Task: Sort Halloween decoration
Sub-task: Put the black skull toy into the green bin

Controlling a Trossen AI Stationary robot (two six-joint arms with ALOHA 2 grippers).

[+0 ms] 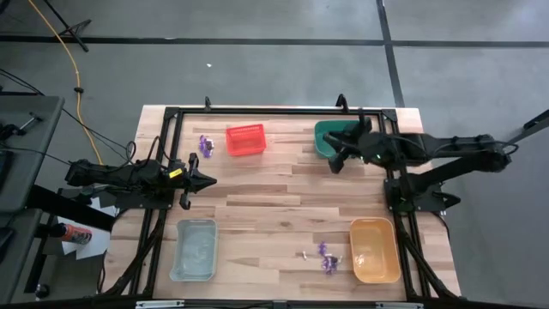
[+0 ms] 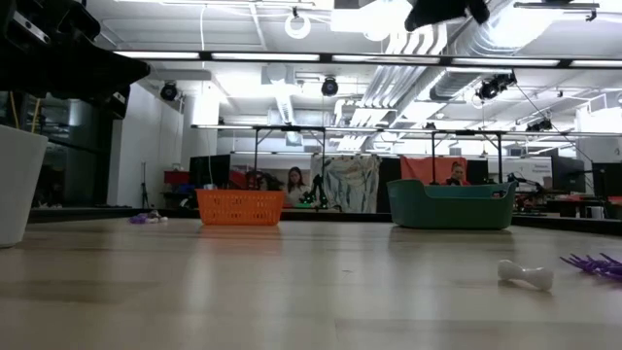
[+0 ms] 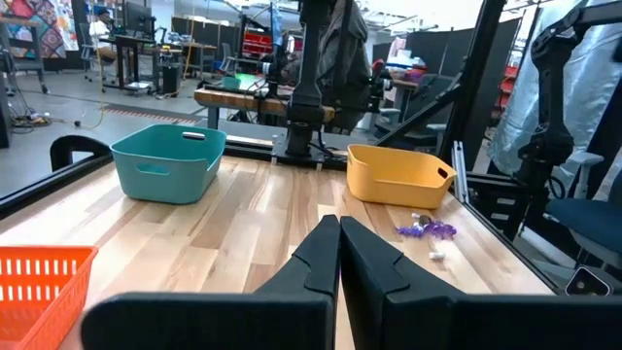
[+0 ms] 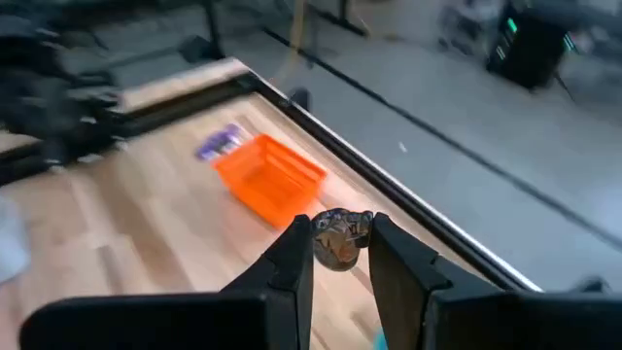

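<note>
My right gripper (image 1: 336, 161) hangs above the table beside the green bin (image 1: 330, 137), shut on a small dark Halloween decoration (image 4: 339, 239). Purple spiky decorations lie in two heaps: one (image 1: 206, 144) left of the red basket (image 1: 246, 140), another (image 1: 326, 257) next to the orange bin (image 1: 375, 251), with a small white bone-shaped piece (image 2: 525, 275) among them. My left gripper (image 1: 204, 179) waits shut and level at the table's left side, touching nothing. My right gripper pinches the small dark decoration by its two sides (image 4: 327, 249) between its two fingers (image 4: 293, 255), at their free ends. The decoration is lifted clear of the table, high above the wood, and part of it stands out beyond the fingertips.
A clear bin (image 1: 195, 249) stands at the near left. A black frame rail (image 1: 274, 111) runs along the far edge. The middle of the wooden table (image 1: 274, 202) is bare. People sit at desks in the room beyond.
</note>
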